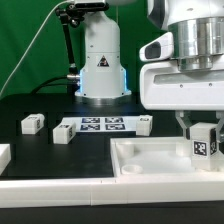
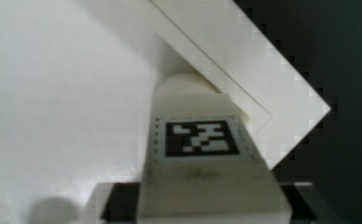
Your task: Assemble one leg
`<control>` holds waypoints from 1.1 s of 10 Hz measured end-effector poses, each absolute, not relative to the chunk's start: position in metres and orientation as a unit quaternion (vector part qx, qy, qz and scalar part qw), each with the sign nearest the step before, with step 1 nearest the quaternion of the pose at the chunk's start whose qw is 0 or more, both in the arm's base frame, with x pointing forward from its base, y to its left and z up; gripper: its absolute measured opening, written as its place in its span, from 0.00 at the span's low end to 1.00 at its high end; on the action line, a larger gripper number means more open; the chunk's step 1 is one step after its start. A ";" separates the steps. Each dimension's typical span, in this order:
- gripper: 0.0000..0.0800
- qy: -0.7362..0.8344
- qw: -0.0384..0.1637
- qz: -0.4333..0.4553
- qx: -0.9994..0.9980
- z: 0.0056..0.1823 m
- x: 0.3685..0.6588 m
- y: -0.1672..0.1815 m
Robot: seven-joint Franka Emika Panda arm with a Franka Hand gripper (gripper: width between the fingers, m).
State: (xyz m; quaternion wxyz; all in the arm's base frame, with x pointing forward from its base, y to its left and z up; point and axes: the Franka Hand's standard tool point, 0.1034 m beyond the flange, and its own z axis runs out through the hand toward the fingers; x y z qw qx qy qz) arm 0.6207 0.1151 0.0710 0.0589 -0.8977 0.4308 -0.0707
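My gripper (image 1: 203, 140) is shut on a leg (image 1: 205, 141), a small white block with a black-and-white tag facing the camera. It holds the leg upright just over the front right corner of the large white tray-like piece (image 1: 150, 158). In the wrist view the leg (image 2: 199, 130) fills the middle, its tag showing, with the black pads (image 2: 130, 200) on both its sides and the tray's raised rim (image 2: 249, 60) beyond its tip. Three more legs lie on the black table: one (image 1: 32, 124) at the exterior view's left, one (image 1: 64, 132) beside the marker board, one (image 1: 146, 125) to its right.
The marker board (image 1: 103, 125) lies flat in the middle of the table. The arm's white base (image 1: 103, 60) stands behind it. Another white part (image 1: 4, 155) shows at the exterior view's left edge. A white ledge (image 1: 60, 200) runs along the front.
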 end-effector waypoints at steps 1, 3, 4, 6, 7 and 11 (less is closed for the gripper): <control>0.37 0.494 0.061 -0.068 -0.865 0.071 0.620 0.115; 0.37 0.566 0.069 -0.057 -0.819 0.071 0.619 0.113; 0.37 0.591 0.072 -0.054 -0.802 0.071 0.619 0.114; 0.37 0.644 0.076 -0.044 -0.760 0.071 0.618 0.115; 0.37 0.654 0.078 -0.042 -0.751 0.071 0.618 0.115; 0.76 0.619 0.074 -0.043 -0.781 0.070 0.617 0.115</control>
